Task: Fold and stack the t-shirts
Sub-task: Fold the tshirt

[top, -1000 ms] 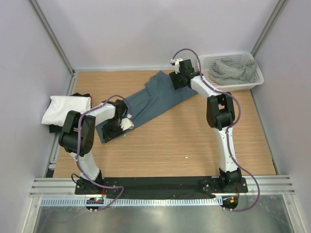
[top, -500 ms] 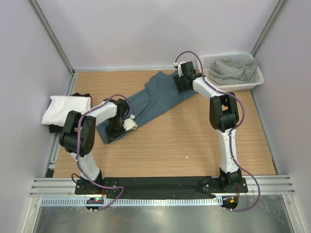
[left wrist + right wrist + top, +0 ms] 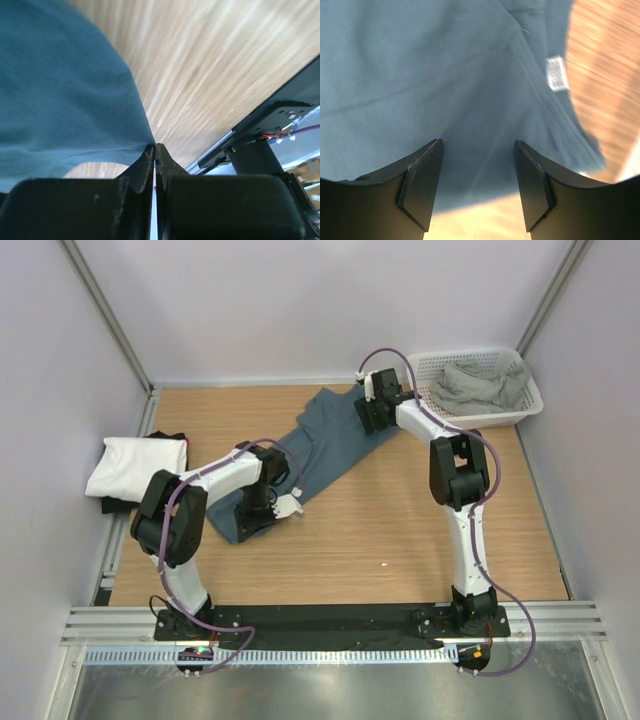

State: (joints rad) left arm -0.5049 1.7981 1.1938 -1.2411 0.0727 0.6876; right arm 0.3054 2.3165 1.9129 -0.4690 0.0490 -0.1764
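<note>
**A:** Where is the slate-blue shirt (image 3: pixel 322 445)?

**B:** On the counter (image 3: pixel 400 530), lying as a long rumpled band that slants from near left to far middle. It is neither flat nor folded.

**A:** And the left claw (image 3: pixel 155 150)?

**B:** It is closed tight, with the shirt's edge pinched between its tips at the near-left end. Its own wrist view shows the cloth running right into the closed jaws.

**A:** The right claw (image 3: pixel 477 142)?

**B:** Its jaws stand well apart over the far end, close to the neck seam and the small label (image 3: pixel 554 72). Nothing sits between them. I cannot tell whether the tips touch the cloth.

**A:** Which step is this, then?

**B:** I'd say spreading the shirt out, ahead of the first fold. The white shirt (image 3: pixel 135 462) lies folded at the left edge on top of the black shirt (image 3: pixel 108 506), of which only the edges show. The grey-green shirt (image 3: pixel 480 385) sits in the basket (image 3: pixel 530 408).

**A:** What does the next move need?

**B:** Probably the right claw lowers and closes on the far end. Then both draw apart so the band opens out flat. They should pull gently, since soft cloth can slip from so thin a pinch.
</note>
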